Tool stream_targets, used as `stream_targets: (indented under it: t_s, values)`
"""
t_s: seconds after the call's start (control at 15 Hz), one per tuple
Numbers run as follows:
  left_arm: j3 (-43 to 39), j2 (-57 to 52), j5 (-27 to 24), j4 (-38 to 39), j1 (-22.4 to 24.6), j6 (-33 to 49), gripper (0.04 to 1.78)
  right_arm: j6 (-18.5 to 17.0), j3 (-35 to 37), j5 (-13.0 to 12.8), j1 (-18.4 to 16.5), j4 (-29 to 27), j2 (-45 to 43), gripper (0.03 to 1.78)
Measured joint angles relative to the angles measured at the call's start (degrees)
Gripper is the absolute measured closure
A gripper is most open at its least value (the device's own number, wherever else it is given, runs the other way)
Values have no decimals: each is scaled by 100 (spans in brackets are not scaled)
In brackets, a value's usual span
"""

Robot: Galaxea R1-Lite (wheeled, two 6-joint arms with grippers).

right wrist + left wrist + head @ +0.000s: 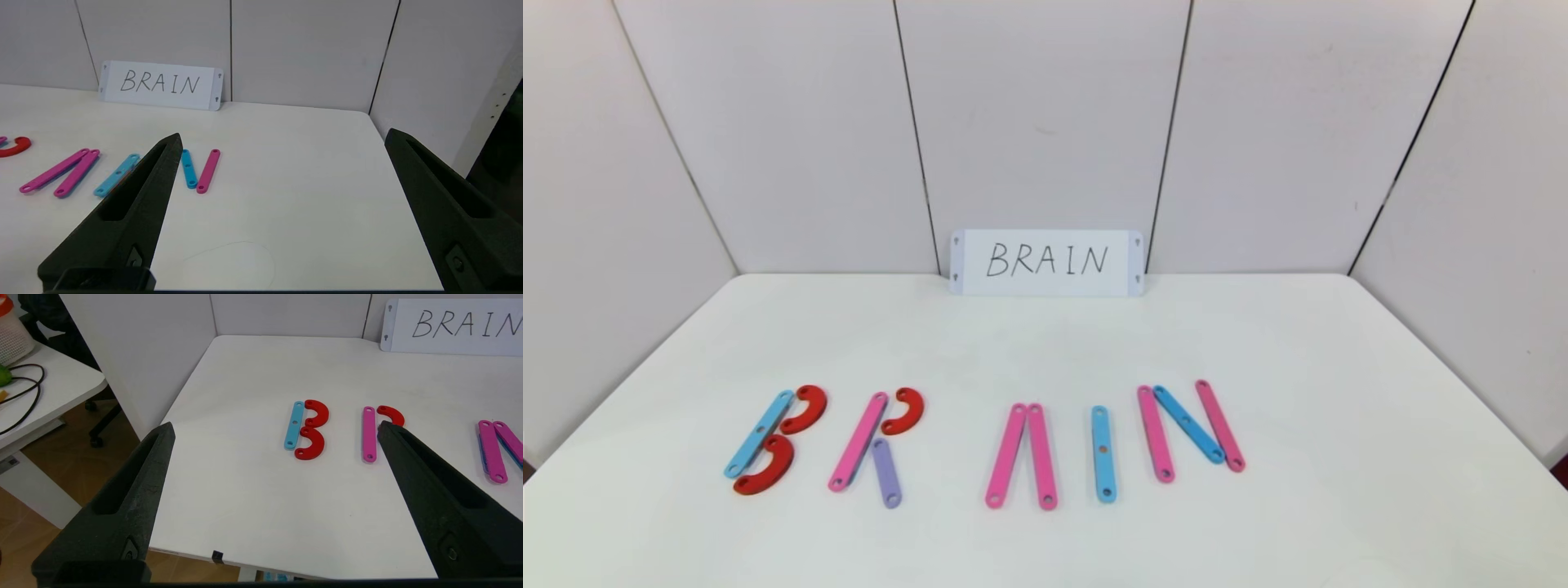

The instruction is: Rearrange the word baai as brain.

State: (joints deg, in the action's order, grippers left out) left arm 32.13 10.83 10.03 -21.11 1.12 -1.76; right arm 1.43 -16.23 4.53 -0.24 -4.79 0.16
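— Looks spelled already: brain (pixel 984 445) lies in a row in front of the white card (pixel 1046 262).

— Both arms are pulled back, left gripper (pixel 276 428) and right gripper (pixel 282 136) gaping, empty.

— I'd only add a crossbar to the two pink bars (pixel 1023 456), placed gently.
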Motion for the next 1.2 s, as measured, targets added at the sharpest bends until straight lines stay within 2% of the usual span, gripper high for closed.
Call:
stream_targets:
  t_s: [0.2,0.33,0.4,0.53,0.73,0.87,1.2]
  values:
    - [-912,-617,-185,830,-55,-312,8,427,725,-228,0,953,-16,8]
    - [-1790,-872,-288,1869,-71,-496,8,566,1275,-313,0,1587,-21,8]
    - [-2247,-951,-318,2386,-79,-592,8,562,1456,-327,0,1655,-23,8]
    - [-2909,-1036,-458,2960,-88,-736,8,540,1579,-330,0,1396,-23,8]
    - [-3178,-1078,-987,2512,-90,-544,8,428,1615,-330,-2,510,-26,8]
    - [-3204,-1083,-1154,2213,-88,-435,8,182,1620,-306,0,463,-26,8]
    - [-3211,-1087,-1168,2114,-91,-140,8,151,1623,-349,4,468,-26,8]
